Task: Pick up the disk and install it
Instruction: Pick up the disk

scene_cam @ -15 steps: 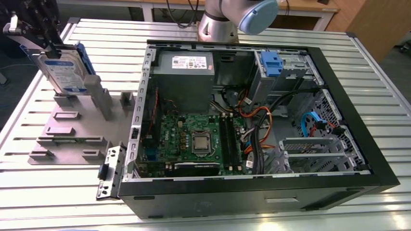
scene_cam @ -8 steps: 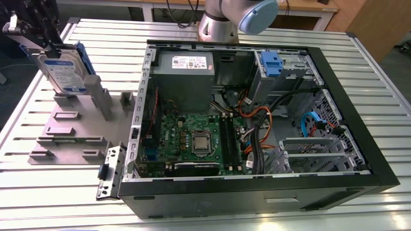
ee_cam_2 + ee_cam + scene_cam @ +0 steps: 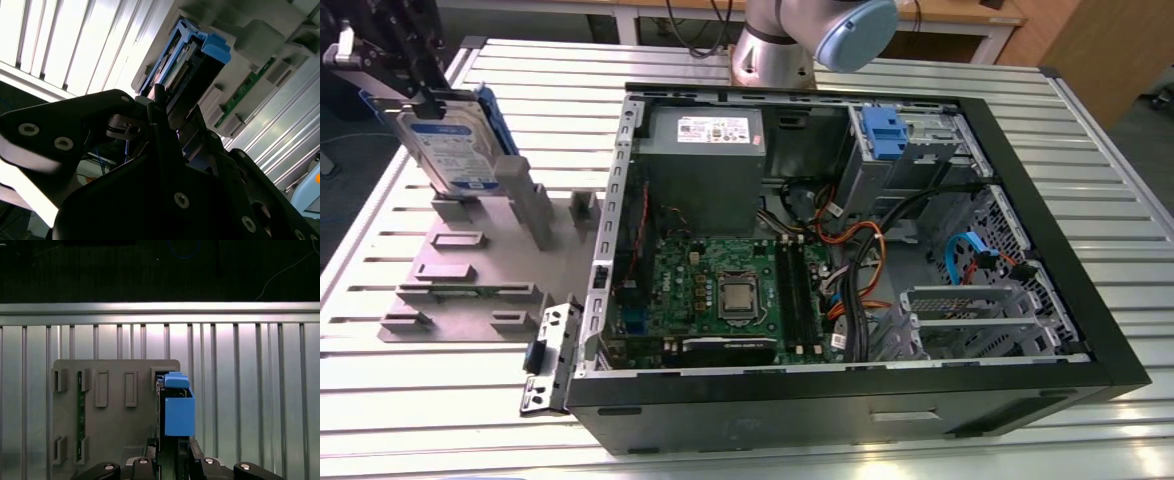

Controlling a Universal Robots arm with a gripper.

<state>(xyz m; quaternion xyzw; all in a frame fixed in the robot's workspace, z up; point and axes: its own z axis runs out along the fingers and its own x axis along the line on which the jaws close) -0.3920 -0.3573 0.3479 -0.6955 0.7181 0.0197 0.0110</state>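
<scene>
The disk [image 3: 450,143] is a silver drive with a white-and-blue label in a blue carrier. It stands on edge at the exterior view's left, over the upright posts of a grey fixture plate [image 3: 467,270]. My gripper [image 3: 416,98] comes down on its top edge, its black fingers shut on the disk. In the first wrist view the blue carrier [image 3: 178,407] sits between the fingers [image 3: 145,462], above the fixture plate [image 3: 115,410]. The second wrist view shows the disk [image 3: 187,62] end-on past the gripper [image 3: 165,117]. I cannot tell whether its lower edge still rests in the fixture.
An open black computer case [image 3: 854,390] lies on the slatted metal table [image 3: 440,420]. Inside are a grey power supply [image 3: 700,150], a motherboard [image 3: 727,295], loose cables and a grey drive cage with a blue clip [image 3: 887,135]. The arm's base [image 3: 781,45] stands behind the case.
</scene>
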